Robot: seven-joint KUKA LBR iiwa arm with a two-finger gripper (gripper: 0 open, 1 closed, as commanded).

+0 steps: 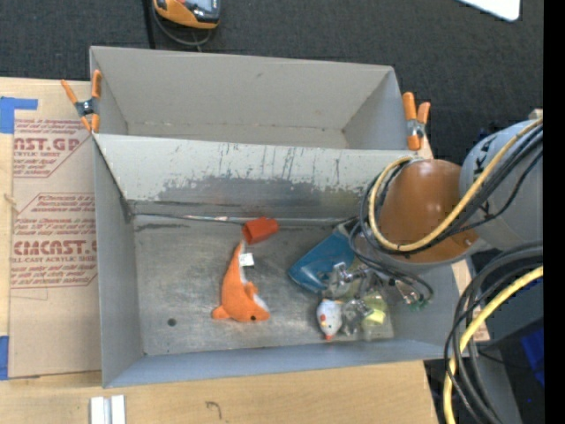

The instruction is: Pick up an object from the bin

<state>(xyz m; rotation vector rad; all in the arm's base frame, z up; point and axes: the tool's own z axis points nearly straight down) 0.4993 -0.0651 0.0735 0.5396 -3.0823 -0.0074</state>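
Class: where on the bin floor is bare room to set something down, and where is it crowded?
Bare: the left floor of the bin, between its left wall and the orange plush toy; a narrower strip between that toy and the blue object. Crowded: the right end, where the gripper hangs among the blue object, a white toy and a yellow-green piece.

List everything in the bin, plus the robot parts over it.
bin: 1, grey, centre of view
toy fish: 1, orange, middle of bin floor
small cup-like piece: 1, orange, at back wall, just behind the fish
rounded thing: 1, blue, right of centre
small toy: 1, white with red, front right
lump: 1, yellow-green, front right corner
gripper: 1, metal, low over the front-right things
wrist cover: 1, orange-brown, right
cables: several, yellow and black, right
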